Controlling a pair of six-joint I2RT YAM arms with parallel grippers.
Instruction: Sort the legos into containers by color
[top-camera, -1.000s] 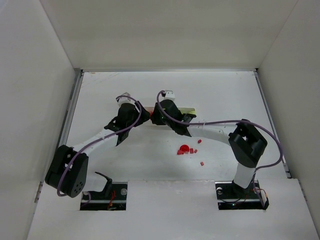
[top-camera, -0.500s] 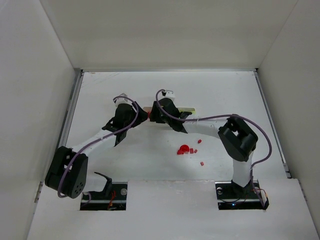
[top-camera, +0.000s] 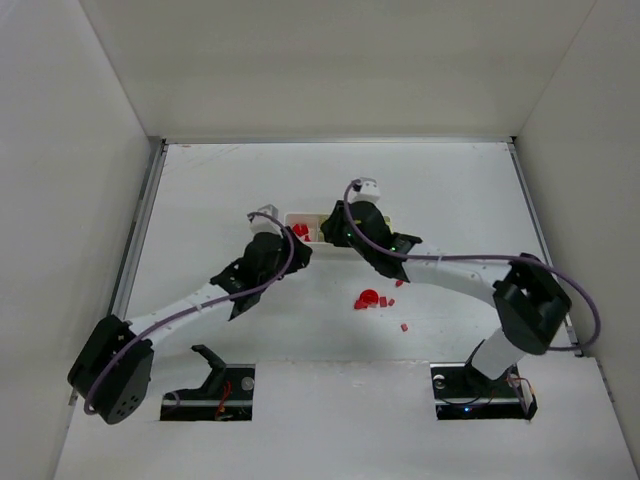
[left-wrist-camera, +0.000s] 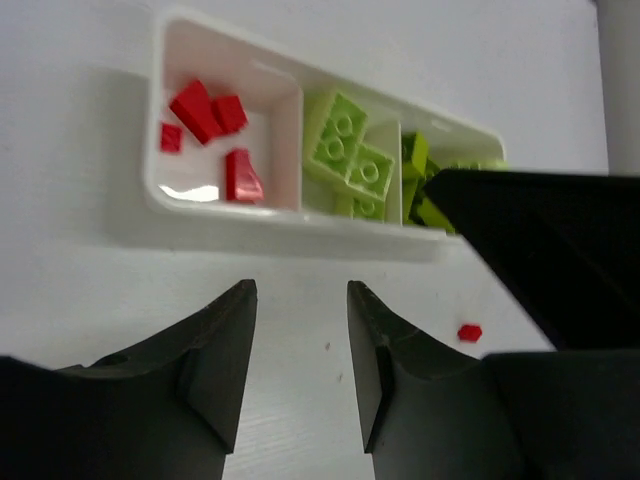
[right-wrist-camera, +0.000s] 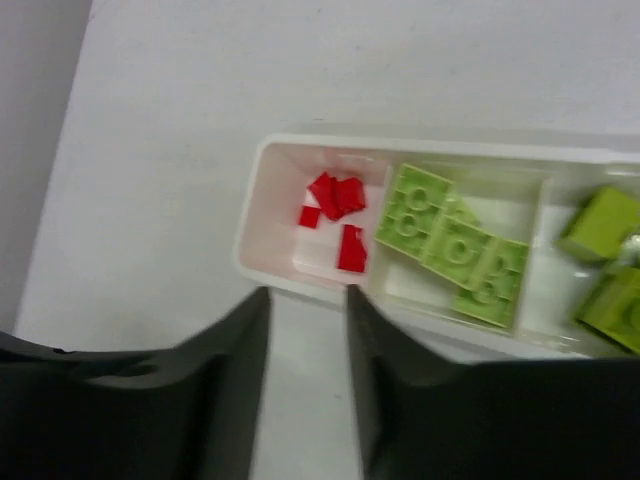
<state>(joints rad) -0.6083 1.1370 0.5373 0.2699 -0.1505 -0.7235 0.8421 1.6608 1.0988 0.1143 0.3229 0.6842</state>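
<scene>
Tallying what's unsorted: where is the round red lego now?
Top view: the round red lego lies loose on the table, on the near side of the white tray, tiny red bricks just right of it.

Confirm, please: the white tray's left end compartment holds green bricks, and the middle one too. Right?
No. The left wrist view shows red pieces, not green ones, in the white tray's left end compartment; the middle one does hold green bricks.

Tray (left-wrist-camera: 280, 218) right end hidden behind right arm (left-wrist-camera: 540, 250); right wrist view blurred, crops same end
</scene>
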